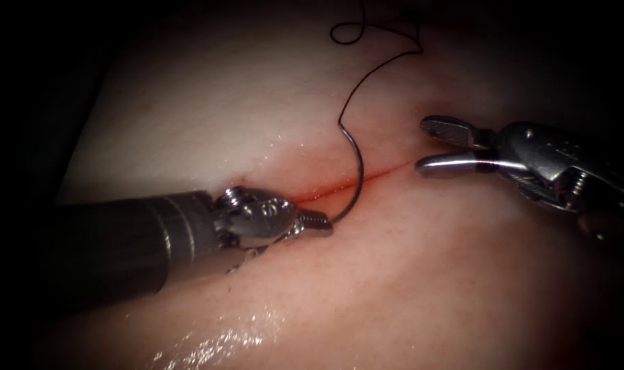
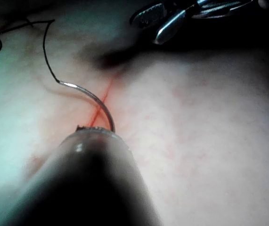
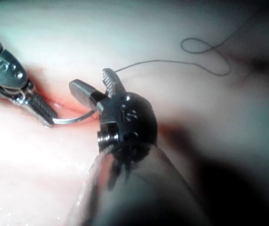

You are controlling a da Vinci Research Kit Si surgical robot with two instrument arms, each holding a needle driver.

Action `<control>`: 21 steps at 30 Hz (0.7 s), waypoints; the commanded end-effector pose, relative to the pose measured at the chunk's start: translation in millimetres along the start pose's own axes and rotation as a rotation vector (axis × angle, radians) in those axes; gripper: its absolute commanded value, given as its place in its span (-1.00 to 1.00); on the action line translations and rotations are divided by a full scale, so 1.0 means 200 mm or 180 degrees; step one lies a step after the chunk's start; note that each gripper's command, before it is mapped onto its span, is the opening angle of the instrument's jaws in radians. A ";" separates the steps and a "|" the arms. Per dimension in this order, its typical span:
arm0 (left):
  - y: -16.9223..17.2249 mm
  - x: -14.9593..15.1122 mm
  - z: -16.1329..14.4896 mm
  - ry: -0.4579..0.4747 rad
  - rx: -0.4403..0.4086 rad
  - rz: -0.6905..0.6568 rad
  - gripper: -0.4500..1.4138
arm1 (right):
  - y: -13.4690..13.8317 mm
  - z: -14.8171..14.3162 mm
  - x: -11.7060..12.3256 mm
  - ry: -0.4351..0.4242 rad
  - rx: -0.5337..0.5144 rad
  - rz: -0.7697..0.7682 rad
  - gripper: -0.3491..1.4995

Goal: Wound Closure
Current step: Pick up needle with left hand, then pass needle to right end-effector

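The needle (image 1: 355,179) is held by the left tool (image 1: 316,225) near one end of its curve, the jaws pressed together on it just below the cut (image 1: 339,181). From that grip the curve rises across the cut and arcs up to its other end, where the thread (image 1: 373,72) is attached. The needle lies over the tissue (image 1: 209,103); whether any part of it is in the tissue cannot be told.

The right tool (image 1: 421,144) is stationed at the right end of the cut with its jaws spread and nothing between them. The needle lies to its left, well apart. The left tool is therefore the nearer one.

The thread runs up and away from the needle and forms a loose loop on the tissue. Red fluid (image 1: 310,194) lines the cut beside the left tool.
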 end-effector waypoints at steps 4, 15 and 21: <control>0.002 0.006 0.000 0.0055 0.0249 0.0219 -1.00 | -0.010 0.012 0.001 -0.0153 -0.0331 0.0403 0.04; 0.007 0.013 -0.008 -0.0125 0.1034 0.0966 -1.00 | -0.021 0.032 0.002 -0.0601 -0.1200 0.0548 0.74; 0.009 0.012 -0.008 -0.0175 0.1101 0.1102 -1.00 | -0.020 0.039 0.001 -0.0565 -0.1454 0.0520 0.73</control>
